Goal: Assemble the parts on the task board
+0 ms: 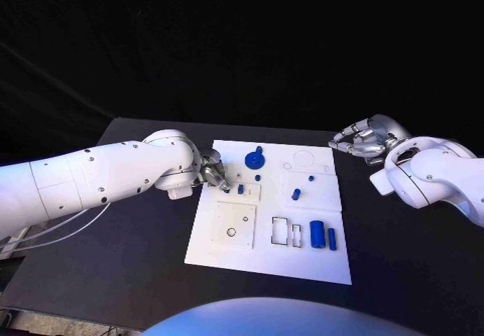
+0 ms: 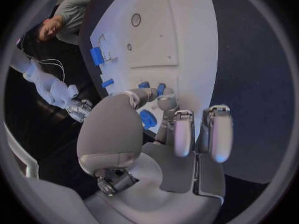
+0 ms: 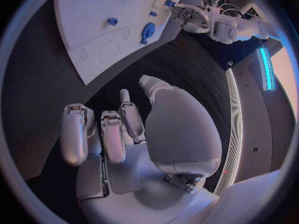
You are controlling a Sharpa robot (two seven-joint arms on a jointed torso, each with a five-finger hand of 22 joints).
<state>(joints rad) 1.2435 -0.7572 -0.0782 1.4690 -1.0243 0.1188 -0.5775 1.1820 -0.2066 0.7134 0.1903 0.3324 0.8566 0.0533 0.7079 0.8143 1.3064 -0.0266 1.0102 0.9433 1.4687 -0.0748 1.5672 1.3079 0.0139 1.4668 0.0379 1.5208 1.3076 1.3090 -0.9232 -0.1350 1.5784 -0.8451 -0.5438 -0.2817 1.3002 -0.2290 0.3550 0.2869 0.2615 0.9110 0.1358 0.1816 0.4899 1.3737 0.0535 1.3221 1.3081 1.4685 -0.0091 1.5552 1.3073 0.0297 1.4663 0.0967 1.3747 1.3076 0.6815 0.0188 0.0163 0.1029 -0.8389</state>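
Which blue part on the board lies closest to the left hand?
The small blue part by the left hand fingertips, at the board's left edge; the others lie farther right.

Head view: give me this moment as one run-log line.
left hand: fingertips at small blue part on task board | right hand: off board, empty, fingers curled | round blue part: on board

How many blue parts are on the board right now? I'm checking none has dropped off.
8: round part at the far edge, three small pieces mid-board, two by the left hand, two cylinders nearest. Hand may hide others.
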